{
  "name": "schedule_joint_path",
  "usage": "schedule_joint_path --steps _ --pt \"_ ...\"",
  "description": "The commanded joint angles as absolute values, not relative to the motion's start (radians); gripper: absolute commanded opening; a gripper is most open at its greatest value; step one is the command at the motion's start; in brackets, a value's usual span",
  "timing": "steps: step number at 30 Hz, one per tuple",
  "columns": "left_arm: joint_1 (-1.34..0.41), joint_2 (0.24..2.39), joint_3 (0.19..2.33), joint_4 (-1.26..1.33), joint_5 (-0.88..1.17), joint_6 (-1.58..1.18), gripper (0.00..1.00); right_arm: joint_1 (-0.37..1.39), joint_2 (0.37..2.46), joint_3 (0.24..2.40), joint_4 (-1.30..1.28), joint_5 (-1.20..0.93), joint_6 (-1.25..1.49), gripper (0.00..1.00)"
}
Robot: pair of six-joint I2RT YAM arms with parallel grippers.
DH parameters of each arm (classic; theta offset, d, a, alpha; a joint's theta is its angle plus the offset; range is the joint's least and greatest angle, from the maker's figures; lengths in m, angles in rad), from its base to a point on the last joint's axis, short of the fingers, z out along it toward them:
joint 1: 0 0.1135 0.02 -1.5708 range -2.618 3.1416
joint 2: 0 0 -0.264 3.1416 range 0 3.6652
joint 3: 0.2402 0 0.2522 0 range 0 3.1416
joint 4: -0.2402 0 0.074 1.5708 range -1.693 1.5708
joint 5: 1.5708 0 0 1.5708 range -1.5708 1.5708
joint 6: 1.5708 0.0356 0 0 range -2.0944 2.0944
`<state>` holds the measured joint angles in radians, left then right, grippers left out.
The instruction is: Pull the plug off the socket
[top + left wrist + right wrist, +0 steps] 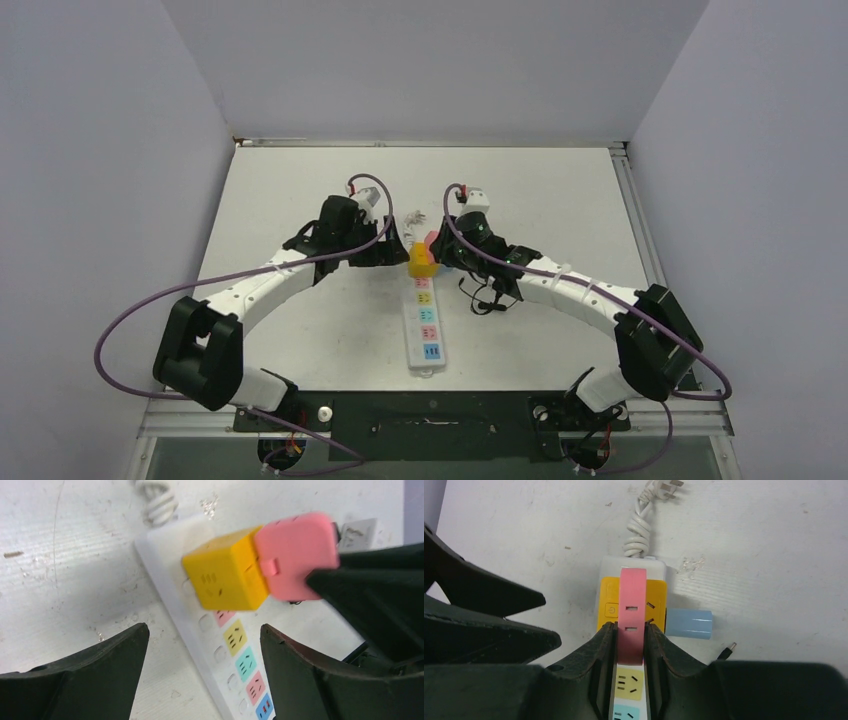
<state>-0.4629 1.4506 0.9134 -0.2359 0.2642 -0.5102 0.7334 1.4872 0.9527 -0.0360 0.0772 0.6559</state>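
Your right gripper (630, 630) is pinching the pink plug block (632, 600) between nearly closed fingers. The block is sitting joined to a yellow cube adapter (225, 580) at the coiled cord (639, 535) end of the white power strip (424, 330). Your left gripper (204, 630) is hanging wide open over the strip, holding nothing.

The white tabletop (300, 190) is scuffed and speckled with small marks, with a metal rail along its far and right edges. The socket (424, 335) lies flat near the middle, running lengthwise from near to far. At its far end a short white cord (639, 532) lies bundled in a coil. The tip of a thin black cable (728, 650) shows to the socket's right.
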Motion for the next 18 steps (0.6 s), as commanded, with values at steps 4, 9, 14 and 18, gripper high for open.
schedule_joint_path --steps 4,9,14,18 --pt "-0.464 1.425 0.897 -0.121 0.351 -0.513 0.76 0.865 1.449 0.963 -0.118 0.223 0.670 0.05" --pt "-0.463 1.488 0.909 -0.155 0.384 -0.548 0.65 0.896 1.470 0.968 -0.136 0.266 0.693 0.05" --pt "-0.462 1.497 0.869 -0.111 0.423 -0.609 0.56 0.903 1.487 0.981 -0.142 0.281 0.694 0.05" --pt "-0.462 1.520 0.873 -0.099 0.440 -0.616 0.50 0.907 1.497 0.988 -0.144 0.278 0.690 0.05"
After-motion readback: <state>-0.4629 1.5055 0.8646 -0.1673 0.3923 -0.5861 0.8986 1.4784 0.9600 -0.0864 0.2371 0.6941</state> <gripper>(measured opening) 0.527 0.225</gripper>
